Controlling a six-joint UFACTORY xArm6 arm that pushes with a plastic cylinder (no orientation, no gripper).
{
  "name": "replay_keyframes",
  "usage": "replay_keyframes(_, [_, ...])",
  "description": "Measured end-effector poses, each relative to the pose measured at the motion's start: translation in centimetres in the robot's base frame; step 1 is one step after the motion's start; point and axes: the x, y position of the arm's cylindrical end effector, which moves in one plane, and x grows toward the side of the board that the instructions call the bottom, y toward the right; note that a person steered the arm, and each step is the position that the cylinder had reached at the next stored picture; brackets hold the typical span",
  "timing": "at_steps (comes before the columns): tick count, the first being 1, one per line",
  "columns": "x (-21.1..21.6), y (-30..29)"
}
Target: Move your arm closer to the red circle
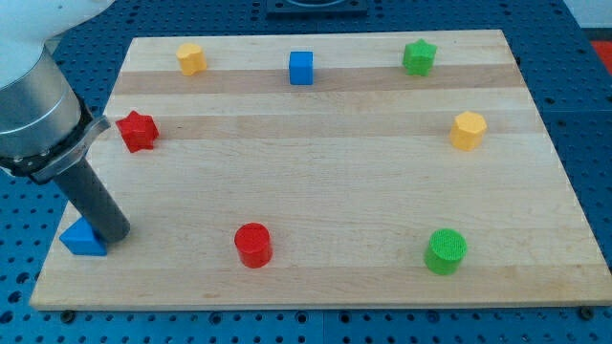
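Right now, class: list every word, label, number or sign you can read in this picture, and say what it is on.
None: no text shows on the board, the blocks, the arm or the blue perforated base.
My tip touches the blue triangle, left of the red circle.

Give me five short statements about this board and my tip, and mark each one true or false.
1. My tip rests beside the blue triangle at the view's bottom left. True.
2. My tip touches the red circle. False: the circle stands apart from it, toward the view's right along the bottom.
3. The red star lies near the board's left edge, above my tip in the view. True.
4. The green circle sits at the view's top. False: it is at the bottom right; the green star is at the top.
5. Only one yellow block is on the board. False: there are two, one top left, one at the right.
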Motion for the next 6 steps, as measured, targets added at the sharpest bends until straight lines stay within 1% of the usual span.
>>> replay_keyframes(2, [-1.0,1.6])
replay_keyframes(5, [-1.0,1.6])
replay_keyframes(6, [-0.4,1.6])
